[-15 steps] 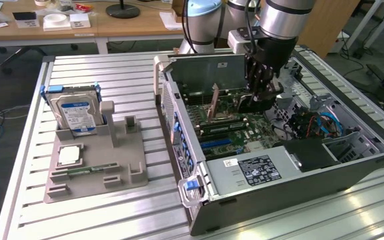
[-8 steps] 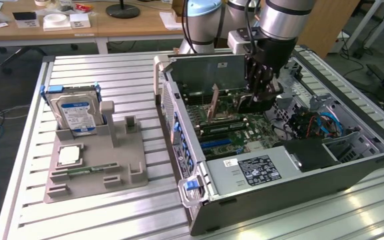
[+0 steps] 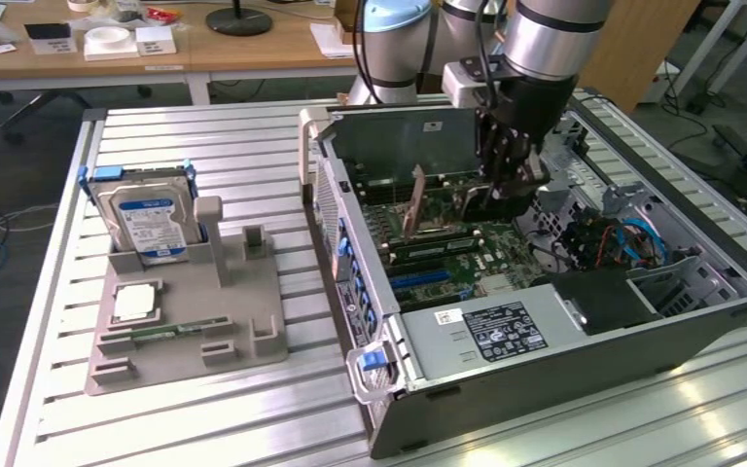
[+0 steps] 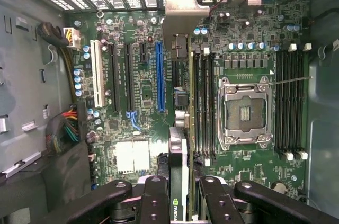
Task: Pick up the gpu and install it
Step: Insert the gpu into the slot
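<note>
The gpu (image 4: 179, 160) is seen edge-on in the wrist view, a thin green card with its silver end bracket (image 4: 180, 9) toward the case's vented wall. My gripper (image 4: 183, 203) is shut on it, one black finger (image 4: 156, 200) on each side. The card hangs upright over the motherboard (image 4: 132, 91), close beside the long blue slot (image 4: 160, 75); whether it touches the board I cannot tell. In the exterior view the gripper (image 3: 510, 185) reaches down into the open computer case (image 3: 543, 341), with the gpu (image 3: 465, 199) below it.
Memory slots (image 4: 204, 102) and an open processor socket (image 4: 244, 110) lie beside the card. Cable bundles (image 4: 66, 128) sit at the case wall. On the exterior view's left, a grey fixture (image 3: 186, 321) holds a hard drive (image 3: 153, 219), a chip (image 3: 136, 302) and a memory stick (image 3: 166, 331).
</note>
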